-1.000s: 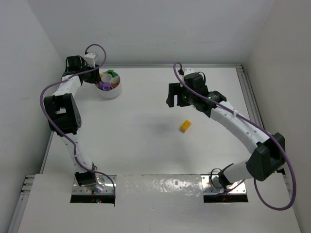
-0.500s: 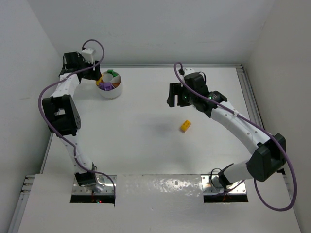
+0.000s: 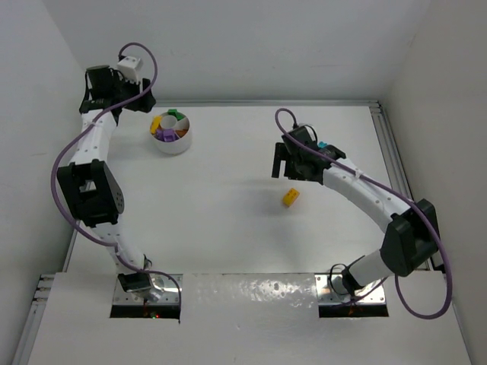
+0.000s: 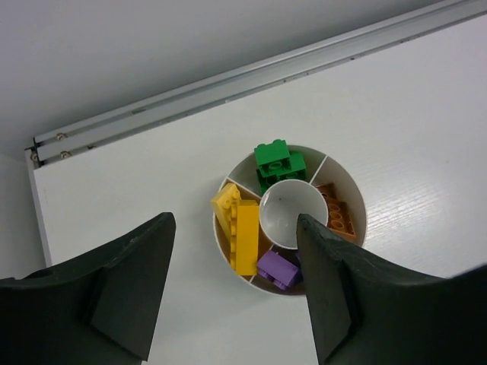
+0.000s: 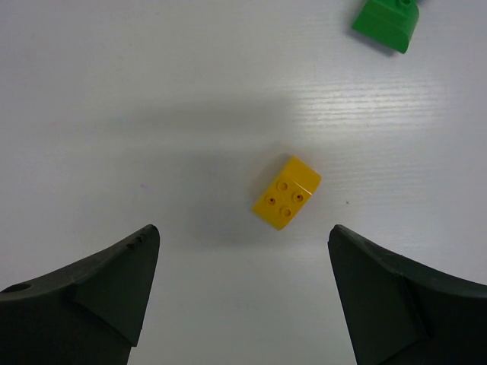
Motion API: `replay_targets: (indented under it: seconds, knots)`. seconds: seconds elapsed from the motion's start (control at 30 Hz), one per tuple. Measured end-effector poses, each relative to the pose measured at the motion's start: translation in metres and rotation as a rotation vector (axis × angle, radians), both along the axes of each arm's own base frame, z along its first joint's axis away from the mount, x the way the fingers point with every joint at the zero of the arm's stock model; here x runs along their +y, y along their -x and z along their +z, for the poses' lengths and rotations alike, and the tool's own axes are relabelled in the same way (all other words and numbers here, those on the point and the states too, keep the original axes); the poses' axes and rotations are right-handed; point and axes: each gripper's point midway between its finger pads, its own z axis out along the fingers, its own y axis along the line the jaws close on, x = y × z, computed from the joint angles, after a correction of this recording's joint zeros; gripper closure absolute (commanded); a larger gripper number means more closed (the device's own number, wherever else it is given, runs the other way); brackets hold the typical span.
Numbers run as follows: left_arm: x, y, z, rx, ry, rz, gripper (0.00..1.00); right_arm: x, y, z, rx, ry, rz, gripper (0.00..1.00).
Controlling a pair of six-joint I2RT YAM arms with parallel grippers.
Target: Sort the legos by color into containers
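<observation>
The round white divided bowl (image 3: 172, 146) stands at the back left. In the left wrist view the bowl (image 4: 291, 217) holds yellow bricks (image 4: 242, 232), green bricks (image 4: 278, 161), an orange brick (image 4: 339, 214) and a purple brick (image 4: 277, 268) in separate sections. My left gripper (image 3: 141, 103) hangs open and empty above and behind the bowl, also shown in its wrist view (image 4: 236, 220). A loose yellow brick (image 3: 291, 198) lies mid-table. My right gripper (image 3: 283, 163) is open and empty above it (image 5: 243, 232), the yellow brick (image 5: 287, 192) just ahead between the fingers. A green brick (image 5: 386, 21) lies beyond.
A metal rail (image 4: 251, 72) runs along the table's back edge behind the bowl, with the white wall above it. A rail (image 3: 392, 152) also borders the right side of the table. The arm bases sit at the near edge.
My left gripper has lifted. My right gripper has moved right and nearer, lowering towards the yellow brick. The bricks have not moved.
</observation>
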Motion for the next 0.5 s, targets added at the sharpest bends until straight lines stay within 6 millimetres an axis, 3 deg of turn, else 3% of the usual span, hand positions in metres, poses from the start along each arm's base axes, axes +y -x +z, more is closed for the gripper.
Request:
replay_targets:
  seconds: [0.17,0.3,0.5]
  knots:
    - [0.009,0.005,-0.009,0.023,-0.031,0.048,0.52,0.002,0.004,-0.016,0.046,-0.014,-0.027,0.10]
    - [0.020,0.009,-0.029,0.081,-0.056,0.107,0.54,0.006,0.006,-0.034,0.090,-0.026,-0.036,0.14]
    - [0.021,0.011,-0.040,0.105,-0.051,0.119,0.53,-0.002,0.022,-0.060,0.162,-0.034,-0.081,0.13]
